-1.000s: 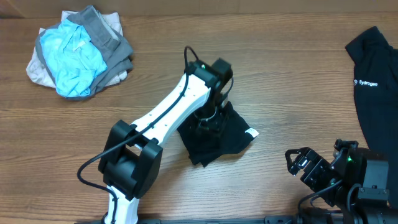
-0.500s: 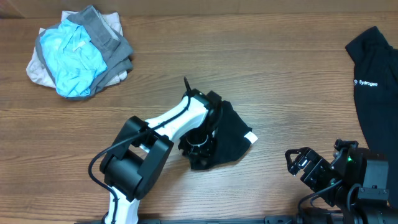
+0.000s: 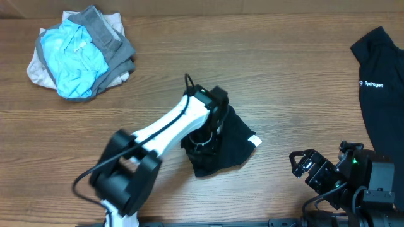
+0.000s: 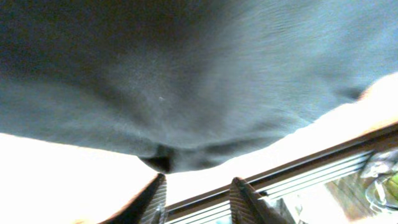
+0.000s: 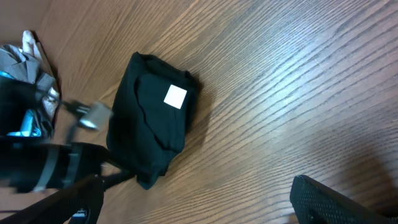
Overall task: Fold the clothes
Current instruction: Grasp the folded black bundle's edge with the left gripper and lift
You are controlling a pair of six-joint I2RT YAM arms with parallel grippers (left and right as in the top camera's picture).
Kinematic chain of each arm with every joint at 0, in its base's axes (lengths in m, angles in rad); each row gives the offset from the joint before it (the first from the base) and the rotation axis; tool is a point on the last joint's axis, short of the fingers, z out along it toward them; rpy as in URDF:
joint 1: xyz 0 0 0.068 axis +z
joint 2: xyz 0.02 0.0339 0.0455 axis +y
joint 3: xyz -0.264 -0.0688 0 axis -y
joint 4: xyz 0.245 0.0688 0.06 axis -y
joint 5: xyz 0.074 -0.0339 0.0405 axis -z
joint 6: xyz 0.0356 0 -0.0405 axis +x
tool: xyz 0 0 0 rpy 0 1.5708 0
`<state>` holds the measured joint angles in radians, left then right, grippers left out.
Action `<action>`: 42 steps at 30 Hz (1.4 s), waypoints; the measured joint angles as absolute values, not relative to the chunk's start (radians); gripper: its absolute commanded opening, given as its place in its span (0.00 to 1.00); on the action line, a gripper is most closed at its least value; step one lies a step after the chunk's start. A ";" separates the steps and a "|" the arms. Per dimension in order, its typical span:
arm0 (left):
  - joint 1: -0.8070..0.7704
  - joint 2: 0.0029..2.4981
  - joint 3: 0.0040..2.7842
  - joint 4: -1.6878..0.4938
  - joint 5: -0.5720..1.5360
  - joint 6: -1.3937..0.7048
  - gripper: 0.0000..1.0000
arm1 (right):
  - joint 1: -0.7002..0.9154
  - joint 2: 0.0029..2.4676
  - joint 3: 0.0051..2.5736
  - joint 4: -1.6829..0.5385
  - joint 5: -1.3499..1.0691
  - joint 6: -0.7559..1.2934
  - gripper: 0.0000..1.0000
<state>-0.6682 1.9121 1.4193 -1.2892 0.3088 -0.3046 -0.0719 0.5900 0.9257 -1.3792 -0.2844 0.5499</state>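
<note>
The folded clothes [image 3: 233, 142] are located at table centre, with the left gripper [image 4: 199, 185] hovering above their lower-left part, fingers partly spread, presumably for flattening, while the right gripper [image 3: 302, 164] is parked fully spread at 4 o'clock.

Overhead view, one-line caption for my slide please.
Left claw hovering above the small folded black garment mid-table; right claw open, apart at lower right.

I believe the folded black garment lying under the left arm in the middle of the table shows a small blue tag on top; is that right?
Not quite: the tag is white, not blue, as the right wrist view shows plainly. The rest stands: the folded black garment lies under the left arm in the middle of the table, with that small tag on top.
</note>
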 measured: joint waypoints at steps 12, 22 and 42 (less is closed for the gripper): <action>-0.668 1.817 1.492 -1.044 0.288 -0.342 0.59 | -0.072 0.590 0.926 -1.380 -0.285 0.550 1.00; -0.668 2.031 1.492 -0.964 0.316 -0.342 0.37 | -0.072 0.590 0.926 -1.379 -0.284 0.550 1.00; -0.653 1.884 1.644 -1.034 0.154 -0.253 0.92 | -0.072 0.590 0.926 -1.379 -0.284 0.550 1.00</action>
<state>-0.6533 1.8843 1.6444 -1.0344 0.1539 -0.2531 -0.0719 0.5900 0.9257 -1.3792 -0.2844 0.5499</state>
